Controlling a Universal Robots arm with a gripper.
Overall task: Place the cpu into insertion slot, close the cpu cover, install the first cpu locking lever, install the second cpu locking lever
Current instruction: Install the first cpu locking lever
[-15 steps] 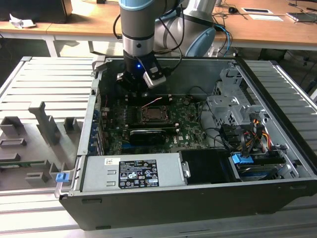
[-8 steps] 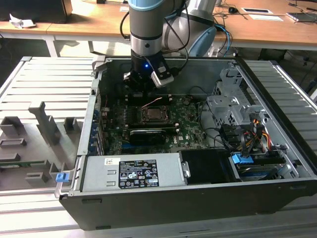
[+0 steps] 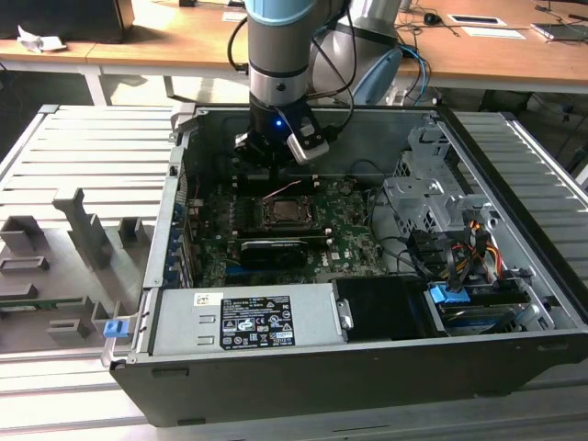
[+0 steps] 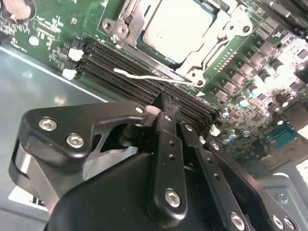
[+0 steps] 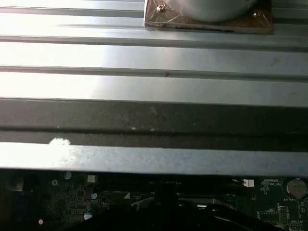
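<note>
Quick status on the build: the cpu (image 4: 175, 24) is seated flat in the insertion slot (image 3: 285, 213), roughly mid-board on the green mobo (image 4: 43, 29), so step one looks done imo. The cpu cover (image 4: 219, 29) is folded down around it. The silver frame is seen lying flush on the sides in view, w/ the chip's metal top showing through the cut-out. That's prob why the chip sits so square: it's pinned by the frame, not just resting loose.

The gripper (image 4: 165, 109) is held low over the black RAM slots (image 4: 115, 65), between the socket and the board edge that runs along the case (image 3: 367, 377) wall. Its fingers are brought together, w/ nothing seen pinched between them — a closed tip makes sense for pushing on something thin rather than grabbing it. The tips are parked just beside a thin bright wire lever (image 4: 139, 76) sticking out from the socket's corner at a slant over the RAM slots, so lever work is judged to be the step in hand. Contact btw tips and lever can't be confirmed, but the lever is seen not yet hooked under its catch.

In the exterior view the arm (image 3: 280, 55) is seen pointing straight down into the open case — which is laid on its side on the slatted bench (image 3: 55, 138).
</note>
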